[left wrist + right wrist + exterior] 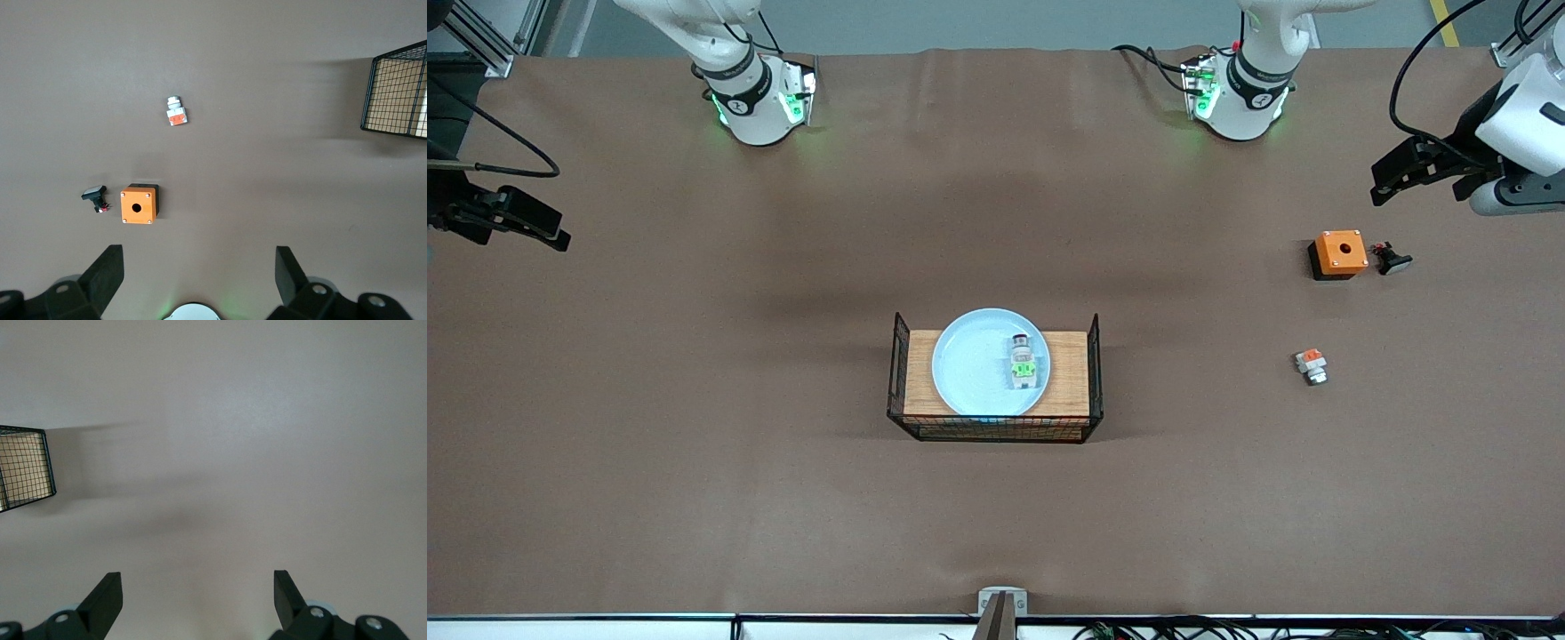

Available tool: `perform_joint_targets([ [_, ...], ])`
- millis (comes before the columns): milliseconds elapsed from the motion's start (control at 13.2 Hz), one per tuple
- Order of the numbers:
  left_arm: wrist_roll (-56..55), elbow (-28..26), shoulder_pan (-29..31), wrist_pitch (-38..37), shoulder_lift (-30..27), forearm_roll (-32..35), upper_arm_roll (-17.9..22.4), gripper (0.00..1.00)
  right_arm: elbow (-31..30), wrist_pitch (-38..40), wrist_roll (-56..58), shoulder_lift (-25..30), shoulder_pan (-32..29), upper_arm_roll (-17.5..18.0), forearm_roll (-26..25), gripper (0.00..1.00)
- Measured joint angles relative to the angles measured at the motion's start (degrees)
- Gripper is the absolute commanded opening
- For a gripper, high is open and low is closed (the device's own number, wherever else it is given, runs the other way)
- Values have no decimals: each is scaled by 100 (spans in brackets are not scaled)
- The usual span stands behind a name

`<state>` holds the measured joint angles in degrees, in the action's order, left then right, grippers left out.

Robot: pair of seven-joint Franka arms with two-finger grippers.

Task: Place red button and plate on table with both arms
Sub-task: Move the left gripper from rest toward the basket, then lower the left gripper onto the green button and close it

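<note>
The red button (pixel 1025 363) lies on its side on the plate (pixel 974 364), toward the left arm's end of it, its long axis running toward and away from the front camera, with the dark end pointing away from that camera and the green patch at mid-length. No writing on it can be read. The plate rests on the wooden floor of the black wire basket (pixel 1089 373) at the middle of the table (pixel 694 400).

Toward the left arm's end lie a small white block with an orange top (pixel 1311 365), an orange box (pixel 1340 252) and a black knob piece (pixel 1392 260).

The left gripper (pixel 199 267) hangs over the table by the orange box, jaws wide and empty. The right gripper (pixel 198 590) hangs over bare table at its own end, jaws wide and empty; both are cut off in the front view.
</note>
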<state>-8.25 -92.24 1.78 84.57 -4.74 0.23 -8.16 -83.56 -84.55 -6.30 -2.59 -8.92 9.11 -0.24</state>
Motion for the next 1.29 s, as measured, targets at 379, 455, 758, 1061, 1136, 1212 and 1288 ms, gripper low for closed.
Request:
perform_joint_targets([
  [379, 0, 18, -16, -4, 6, 0, -61, 100, 0, 0, 0, 0, 10, 3, 0, 100],
  [455, 0, 45, -19, -4, 13, 0, -137, 100, 0, 0, 0, 0, 11, 4, 0, 100],
  [758, -113, 130, -25, -3, 185, 0, -487, 100, -1, 0, 11, 0, 25, 13, 0, 100],
  [1061, -1120, 270, -42, 41, 616, 0, -1225, 100, -5, 48, 19, -1, 173, 27, 0, 99],
  [1136, -1408, 415, -53, 74, 787, 0, -1451, 100, -2, 113, 19, 0, 191, 32, 0, 99],
  [1212, -1696, 595, -64, 112, 993, 0, -1652, 100, 2, 215, 19, 1, 218, 38, 0, 98],
  [1288, -1991, 783, -98, 191, 1234, 0, -1822, 100, 16, 290, 19, 4, 274, 43, 0, 98],
])
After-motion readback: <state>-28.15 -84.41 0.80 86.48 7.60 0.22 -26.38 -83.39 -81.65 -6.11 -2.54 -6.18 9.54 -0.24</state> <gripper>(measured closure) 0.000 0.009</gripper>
